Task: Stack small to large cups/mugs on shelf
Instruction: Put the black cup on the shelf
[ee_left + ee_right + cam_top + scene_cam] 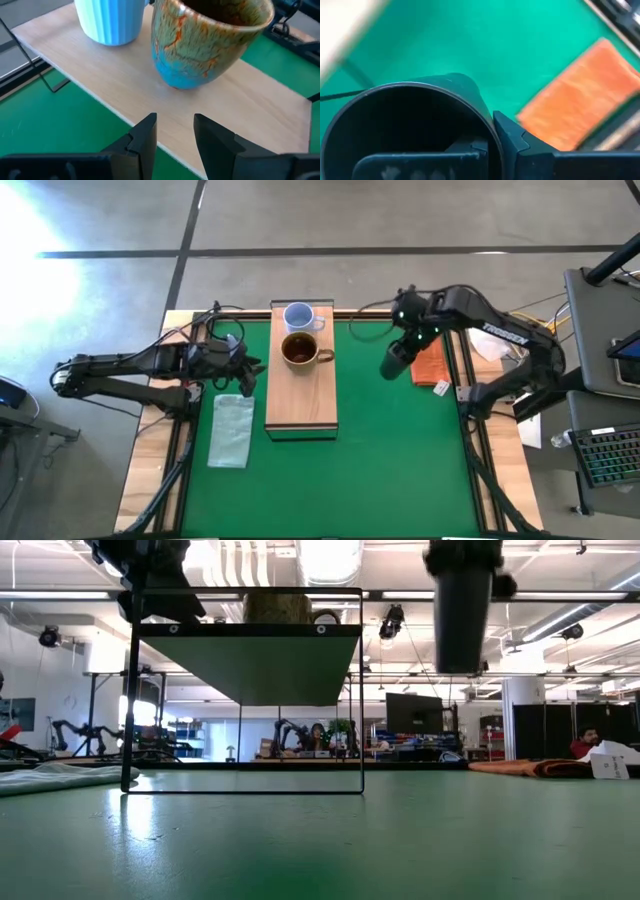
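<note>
The light-wood shelf [300, 395] stands on thin wire legs [362, 710] above the green mat. A pale blue-grey mug [298, 316] and a brown mug [301, 350] stand upright on its far half; both show in the left wrist view, the blue-grey mug [107, 20] and the brown mug [210, 45]. My left gripper [175, 127] is open and empty at the shelf's left edge [250, 370], pointing at the brown mug. My right gripper [410, 340] is shut on the slim black cup [396, 360], right of the shelf and high over the mat [462, 610]. My right gripper holds the black cup by its rim [487, 125], with one finger inside the cup [465, 150] and one outside [520, 142]. The fingers come from above. The cup hangs below them, upright and lifted clear of the mat.
An orange-brown cloth [430, 365] lies at the mat's right edge, just beyond the held cup; it also shows in the right wrist view [580, 100]. A pale green cloth [232, 430] lies left of the shelf. The shelf's near half [300, 405] is bare wood.
</note>
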### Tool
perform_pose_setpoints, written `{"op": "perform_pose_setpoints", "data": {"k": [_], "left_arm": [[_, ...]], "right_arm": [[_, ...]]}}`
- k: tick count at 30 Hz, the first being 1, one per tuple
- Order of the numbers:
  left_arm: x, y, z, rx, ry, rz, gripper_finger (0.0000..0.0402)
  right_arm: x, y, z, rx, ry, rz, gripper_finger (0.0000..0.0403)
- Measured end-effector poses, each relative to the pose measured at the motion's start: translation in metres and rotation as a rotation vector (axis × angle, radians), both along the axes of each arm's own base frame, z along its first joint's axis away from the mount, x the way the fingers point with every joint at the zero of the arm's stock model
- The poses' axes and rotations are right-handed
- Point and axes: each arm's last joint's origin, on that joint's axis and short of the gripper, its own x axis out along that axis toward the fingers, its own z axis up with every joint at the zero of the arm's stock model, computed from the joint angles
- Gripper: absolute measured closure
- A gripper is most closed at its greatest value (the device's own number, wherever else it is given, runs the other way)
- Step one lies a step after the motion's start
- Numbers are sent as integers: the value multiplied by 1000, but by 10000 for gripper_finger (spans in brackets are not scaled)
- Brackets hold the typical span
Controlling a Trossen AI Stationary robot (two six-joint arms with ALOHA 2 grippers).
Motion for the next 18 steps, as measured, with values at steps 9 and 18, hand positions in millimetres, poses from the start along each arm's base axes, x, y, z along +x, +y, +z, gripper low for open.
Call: {"op": "perform_pose_setpoints", "data": {"k": [9,18], "left_arm": [[0,0,0,1,-3,0,285],[0,0,0,1,-5,0,285]], "right_arm": [[63,54,40,-57,-148,87,394],[157,74,24,-40,-163,260,394]]}}
